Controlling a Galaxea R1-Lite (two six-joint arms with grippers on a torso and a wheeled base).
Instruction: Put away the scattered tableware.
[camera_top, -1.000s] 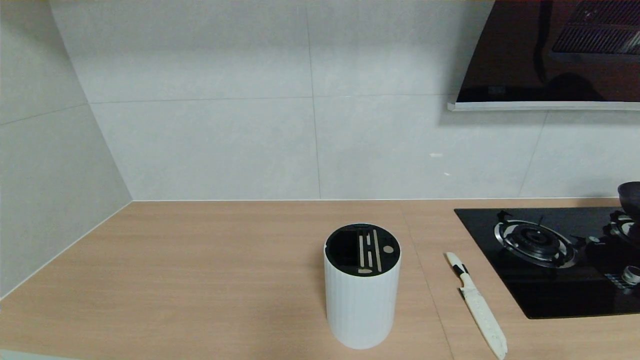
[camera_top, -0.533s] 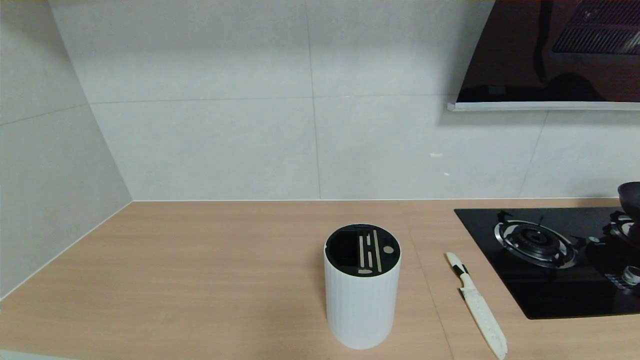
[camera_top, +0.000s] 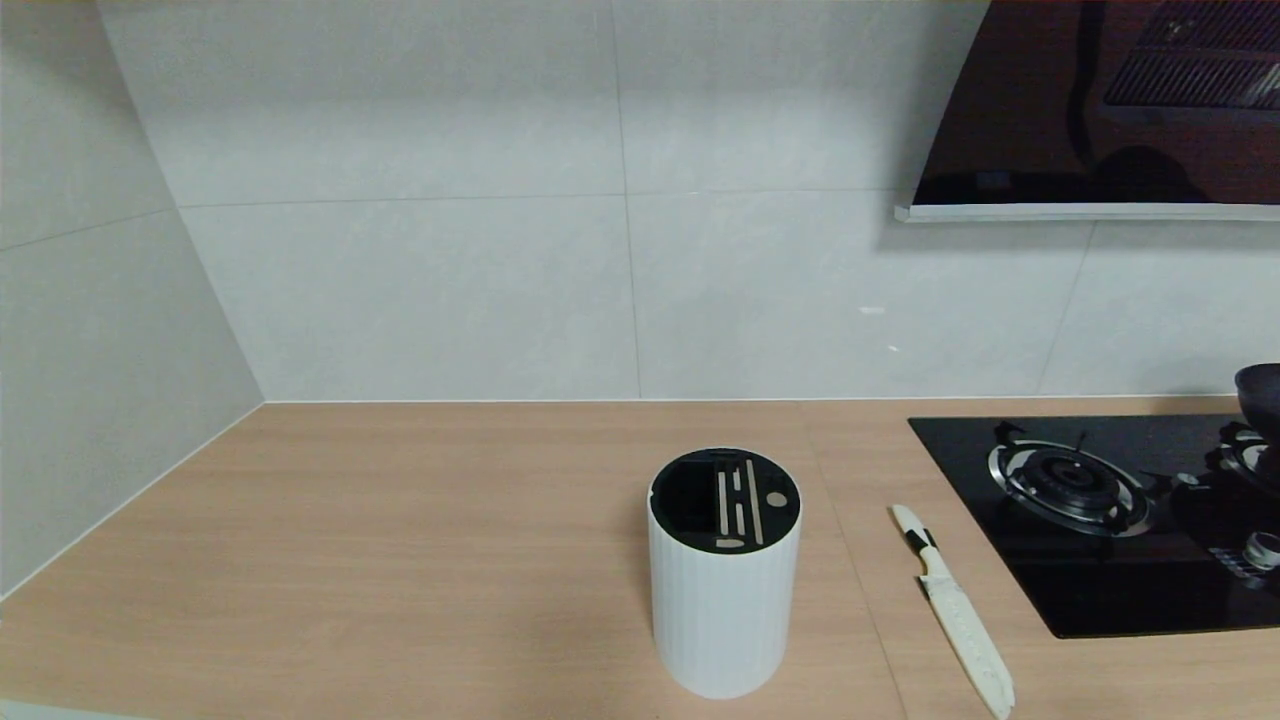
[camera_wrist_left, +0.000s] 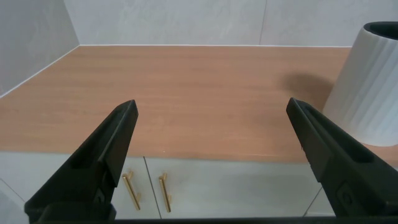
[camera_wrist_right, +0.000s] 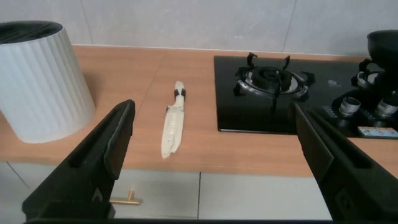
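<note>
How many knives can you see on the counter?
1. The white knife lies flat on the counter, between the white holder and the black stove. The holder's slots look empty.

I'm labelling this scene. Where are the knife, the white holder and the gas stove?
knife (camera_top: 955, 610), head view, middle of its blade.
white holder (camera_top: 722, 620), head view, ribbed side wall.
gas stove (camera_top: 1100, 590), head view, bare black glass.

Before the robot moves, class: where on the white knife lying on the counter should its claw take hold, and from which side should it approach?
Probably the handle, the narrow far end with the black band. The knife lies flat, blade toward the front edge of the counter, so the right claw should descend from above, closing across the handle's width.
</note>
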